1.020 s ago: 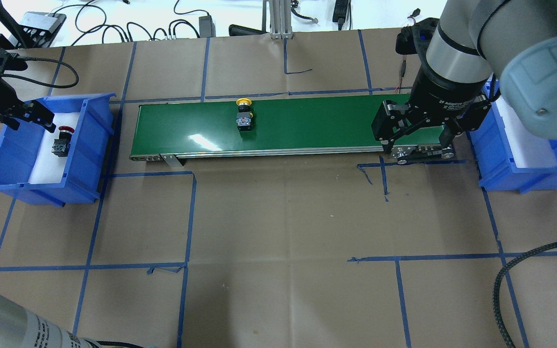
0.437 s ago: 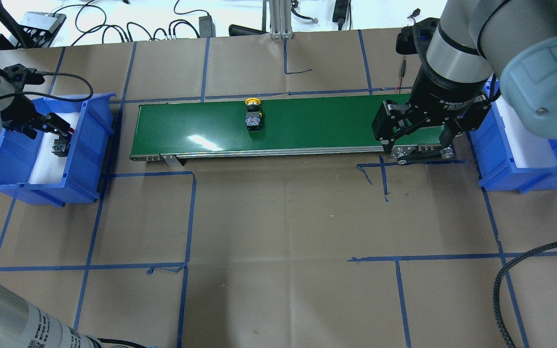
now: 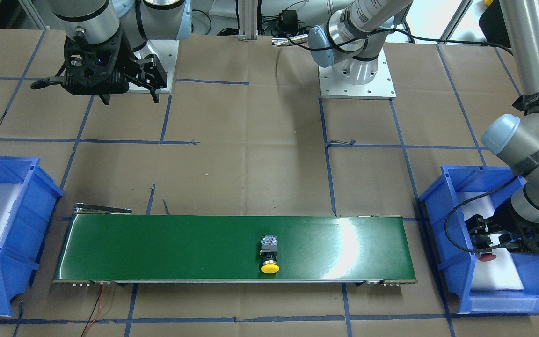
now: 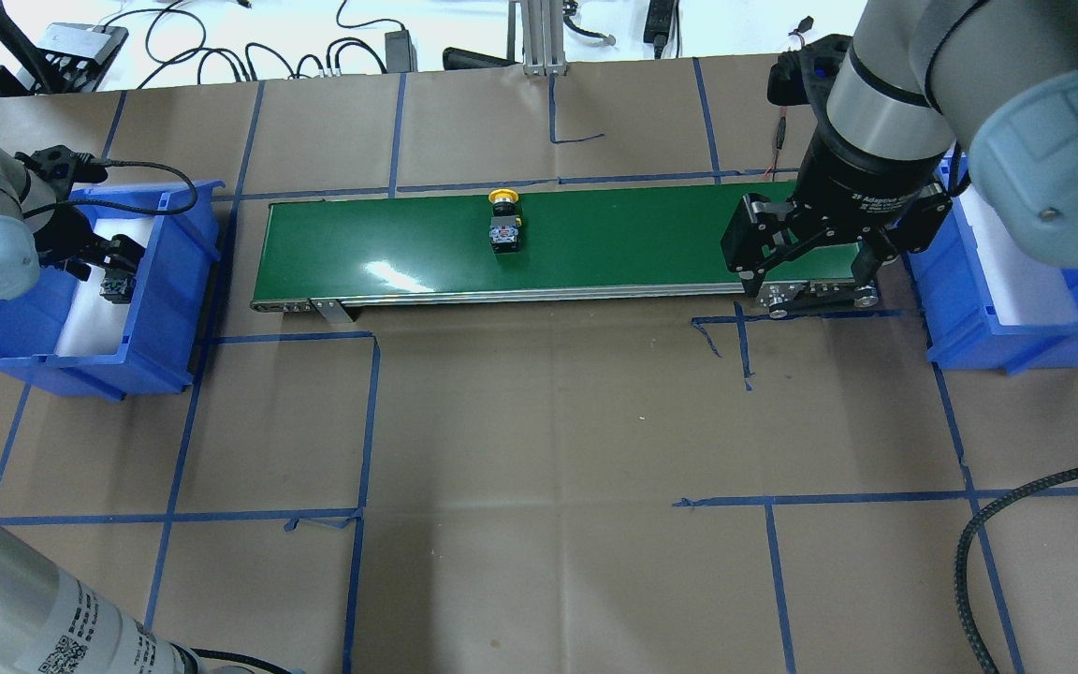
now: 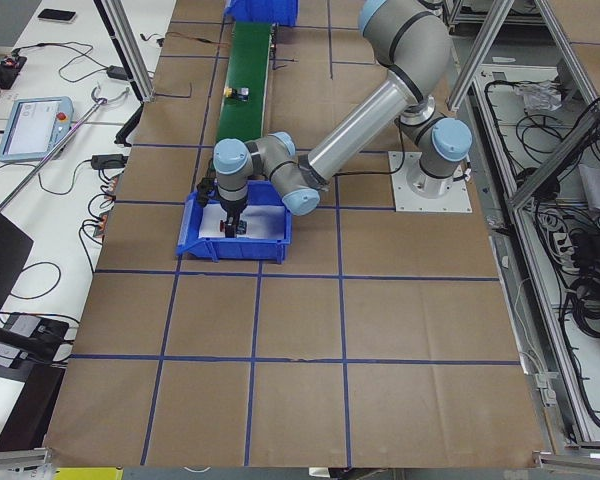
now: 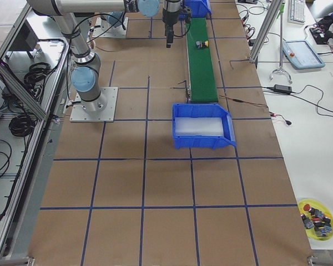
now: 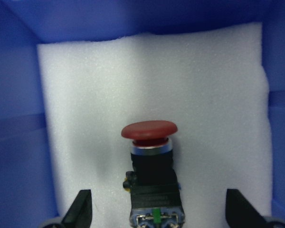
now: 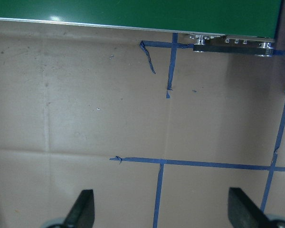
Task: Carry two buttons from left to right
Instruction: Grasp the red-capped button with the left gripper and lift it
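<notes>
The left pincer is down inside the blue plastic bin that sits off the green conveyor belt's end on the robot's left. Its fingers are spread wide, one on each side of the red mushroom-capped push-button. The button lies on its side on the white foam pad, and nothing grips it yet.

To my eye the step in hand is the grab. The fingers should close on the black body below the cap, not on the rounded cap, which would likely slip. The button looks about centred between them, so a plain squeeze ought to do. After that, a straight lift should clear the bin wall nearest the belt.

The yellow-capped push-button lies on the belt, short of its middle towards the robot's left, with its cap at the far edge. The right pincer hangs spread and empty over bare table on the robot's side of the belt, beside the second blue bin.

From the wrist camera the red button's rear block is cut off at the bottom edge. I cannot tell whether the fingertips touch the foam. In the overhead view the left arm's elbow covers part of the bin and the red cap does not show. I cannot tell whether the belt is running.
</notes>
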Robot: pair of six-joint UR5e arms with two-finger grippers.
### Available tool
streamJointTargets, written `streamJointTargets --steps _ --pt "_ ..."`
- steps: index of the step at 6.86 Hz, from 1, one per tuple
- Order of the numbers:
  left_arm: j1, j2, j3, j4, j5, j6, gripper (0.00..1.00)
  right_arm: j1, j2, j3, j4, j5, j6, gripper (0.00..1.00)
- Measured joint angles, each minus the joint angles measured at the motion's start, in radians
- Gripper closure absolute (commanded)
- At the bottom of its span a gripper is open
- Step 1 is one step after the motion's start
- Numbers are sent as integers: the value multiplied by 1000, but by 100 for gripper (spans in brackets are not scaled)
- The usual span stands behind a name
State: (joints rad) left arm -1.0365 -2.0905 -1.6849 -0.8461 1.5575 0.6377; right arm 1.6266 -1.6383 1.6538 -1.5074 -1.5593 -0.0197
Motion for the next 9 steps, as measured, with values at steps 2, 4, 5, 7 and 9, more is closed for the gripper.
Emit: streamJointTargets --steps 2,4,5,7,9 --pt "1 -11 3 12 -25 -1 68 0 0 0 0 -1 0 0" --pt "1 -12 20 12 -37 -1 95 -1 0 1 0 -1 0 0" --pt "1 -10 25 12 -38 0 98 -1 0 2 -1 -1 0 0" --pt "1 5 37 0 -36 1 98 -1 0 4 0 -1 0 0" --pt "0 50 76 -85 -33 3 98 -1 0 2 0 -1 0 0"
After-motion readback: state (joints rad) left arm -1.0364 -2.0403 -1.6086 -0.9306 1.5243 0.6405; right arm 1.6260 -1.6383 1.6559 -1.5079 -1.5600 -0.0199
